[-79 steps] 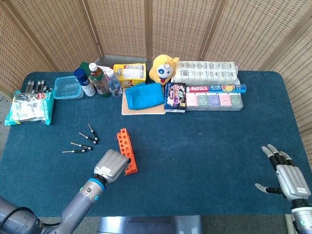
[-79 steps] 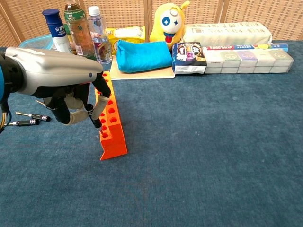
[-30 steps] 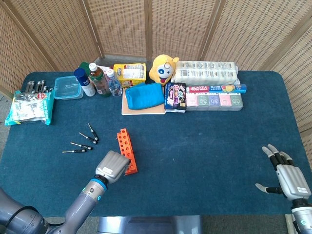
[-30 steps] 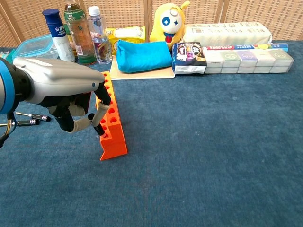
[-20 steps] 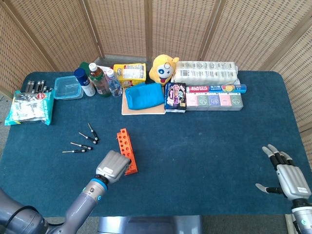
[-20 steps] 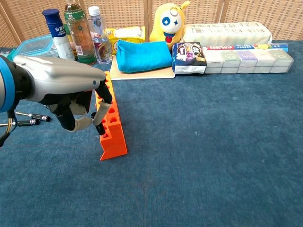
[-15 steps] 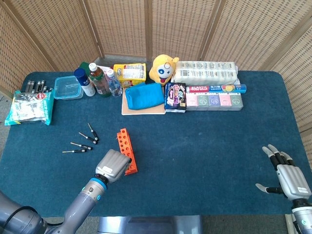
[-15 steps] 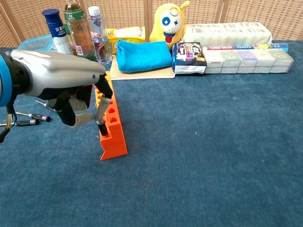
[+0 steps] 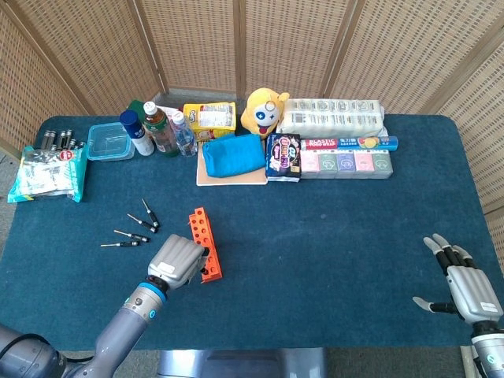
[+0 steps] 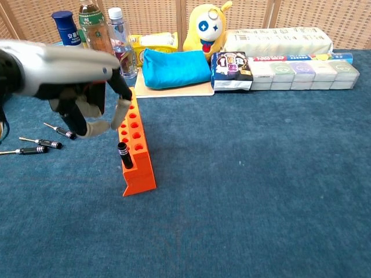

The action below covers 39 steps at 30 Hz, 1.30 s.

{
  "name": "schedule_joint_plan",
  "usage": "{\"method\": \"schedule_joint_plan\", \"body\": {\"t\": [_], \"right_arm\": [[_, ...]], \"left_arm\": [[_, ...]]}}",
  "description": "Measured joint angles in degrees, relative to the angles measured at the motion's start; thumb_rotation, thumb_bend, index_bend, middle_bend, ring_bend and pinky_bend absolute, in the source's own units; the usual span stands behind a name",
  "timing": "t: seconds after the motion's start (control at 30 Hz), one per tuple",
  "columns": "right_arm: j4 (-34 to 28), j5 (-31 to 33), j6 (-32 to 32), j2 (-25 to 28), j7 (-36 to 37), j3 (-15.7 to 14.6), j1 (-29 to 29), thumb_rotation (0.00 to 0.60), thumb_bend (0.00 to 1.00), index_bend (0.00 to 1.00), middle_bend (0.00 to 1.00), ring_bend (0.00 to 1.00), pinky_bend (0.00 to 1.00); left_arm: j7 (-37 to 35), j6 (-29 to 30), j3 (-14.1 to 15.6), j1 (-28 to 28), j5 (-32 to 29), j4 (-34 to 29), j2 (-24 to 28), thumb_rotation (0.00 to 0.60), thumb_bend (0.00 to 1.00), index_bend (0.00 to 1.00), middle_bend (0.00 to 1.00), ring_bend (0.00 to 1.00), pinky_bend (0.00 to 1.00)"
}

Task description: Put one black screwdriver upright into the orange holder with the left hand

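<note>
Screwdriver (image 10: 124, 156): light, stiff, slick; you'd take it by the black handle; seems seated upright in the holder (image 10: 135, 152).
Left hand (image 10: 87, 110): curled, holding nothing.

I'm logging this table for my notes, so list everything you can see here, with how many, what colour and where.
orange holder: 1, orange, left of centre.
black screwdriver: 1, black, upright in the holder's near hole.
loose screwdrivers: 4, black handles, lying left of the holder.
bottles: 3, back left.
plastic box: 1, clear blue, left of the bottles.
packet: 1, teal and white, far left.
batteries: several, dark, behind the packet.
yellow pack: 1, back centre.
blue pouch: 1, on a tan board.
plush toy: 1, yellow, back centre.
dark packet: 1, beside the pouch.
pastel boxes: a row, back right.
white pack: 1, behind them.
left hand: fingers curled, holding nothing, above the holder.
right hand: spread, near right corner.
</note>
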Motion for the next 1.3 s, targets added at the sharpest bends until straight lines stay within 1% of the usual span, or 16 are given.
{"method": "schedule_joint_plan", "body": {"t": [0.07,0.1,0.13,0.17,0.23,0.27,0.3,0.37,0.4,0.47,0.6,0.7,0.83,1.07,1.17,1.3], "right_arm": [[0.0,-0.01,0.0,0.02,-0.03,-0.01,0.0,0.525,0.0,0.0,0.03,0.14,0.06],[0.03,0.01,-0.01,0.0,-0.07,-0.01,0.0,0.522,0.0,0.0,0.03,0.14,0.06],[0.05,0.02,-0.01,-0.02,-0.07,0.0,0.01,0.521,0.0,0.0,0.03,0.14,0.06],[0.07,0.03,-0.05,-0.04,-0.09,-0.01,0.02,0.522,0.0,0.0,0.03,0.14,0.06],[0.09,0.05,-0.13,-0.12,-0.25,-0.02,0.06,0.524,0.0,0.0,0.03,0.14,0.06],[0.09,0.05,-0.13,-0.14,-0.29,-0.02,0.07,0.524,0.0,0.0,0.03,0.14,0.06],[0.1,0.05,-0.14,-0.18,-0.41,-0.03,0.07,0.524,0.0,0.0,0.03,0.14,0.06],[0.1,0.06,-0.16,-0.27,-0.64,-0.05,0.08,0.524,0.0,0.0,0.03,0.14,0.06],[0.11,0.08,-0.17,-0.34,-0.81,-0.07,0.08,0.524,0.0,0.0,0.03,0.14,0.06],[0.1,0.11,-0.2,-0.42,-1.07,-0.08,0.1,0.524,0.0,0.0,0.03,0.14,0.06],[0.04,0.05,0.09,-0.57,-1.62,-0.05,0.06,0.522,0.0,0.0,0.02,0.14,0.06],[-0.02,-0.12,0.43,-0.72,-2.19,-0.04,-0.02,0.523,0.0,0.0,0.03,0.14,0.06],[-0.18,-0.45,1.54,-1.02,-3.29,0.09,-0.26,0.525,0.0,0.0,0.02,0.12,0.06],[-0.4,-1.38,4.86,-2.15,-6.31,0.71,-1.05,0.523,0.0,0.0,0.02,0.1,0.06],[-0.51,-1.28,5.27,-2.55,-7.24,0.98,-1.18,0.522,0.0,0.0,0.02,0.1,0.06],[-0.51,-0.54,5.67,-2.77,-8.26,1.3,-1.37,0.524,0.0,0.0,0.02,0.1,0.06]], "left_arm": [[-1.05,-0.12,-0.04,0.54,1.46,-0.34,1.12,0.6,0.38,0.37,0.97,0.96,0.92],[-1.66,-0.16,0.01,0.92,2.54,-0.51,1.8,0.6,0.34,0.29,0.89,0.9,0.84],[-2.11,-0.16,0.1,1.25,3.45,-0.65,2.36,0.6,0.3,0.2,0.76,0.8,0.74],[-2.54,-0.13,0.27,1.65,4.44,-0.81,3.01,0.6,0.28,0.14,0.65,0.73,0.68],[-3.75,0.2,1.07,2.95,7.21,-1.25,5.1,0.6,0.21,0.02,0.36,0.52,0.55],[-4.39,0.26,1.52,3.6,8.63,-1.37,6.09,0.6,0.2,0.0,0.27,0.43,0.52],[-5.11,0.29,2.04,4.31,10.15,-1.45,7.12,0.6,0.18,0.0,0.17,0.3,0.47],[-7.27,0.2,3.45,6.23,13.89,-1.49,9.87,0.6,0.15,0.0,0.05,0.13,0.4],[-8.37,0.15,4.06,7.12,15.56,-1.4,10.99,0.6,0.14,0.0,0.01,0.09,0.37],[-11.09,0.22,5.45,9.33,19.68,-0.92,13.28,0.6,0.12,0.0,0.0,0.05,0.32],[-17.35,1.41,8.3,14.55,28.47,1.09,16.99,0.6,0.09,0.0,0.0,0.03,0.27],[-23.62,3.58,10.87,19.94,35.44,4.12,19.7,0.6,0.08,0.0,0.0,0.02,0.21],[-33.63,7.82,14.22,28.57,43.91,10.99,21.75,0.6,0.08,0.0,0.0,0.0,0.16],[-49.13,15.96,16.85,40.92,50.74,26.07,20.96,0.6,0.09,0.0,0.0,0.0,0.15],[-52.74,18.82,16.96,44.88,52.63,31.58,19.57,0.6,0.08,0.0,0.0,0.0,0.15],[-54.25,20.35,16.58,47.79,55.15,35.78,17.86,0.6,0.09,0.0,0.0,0.0,0.15]]}}
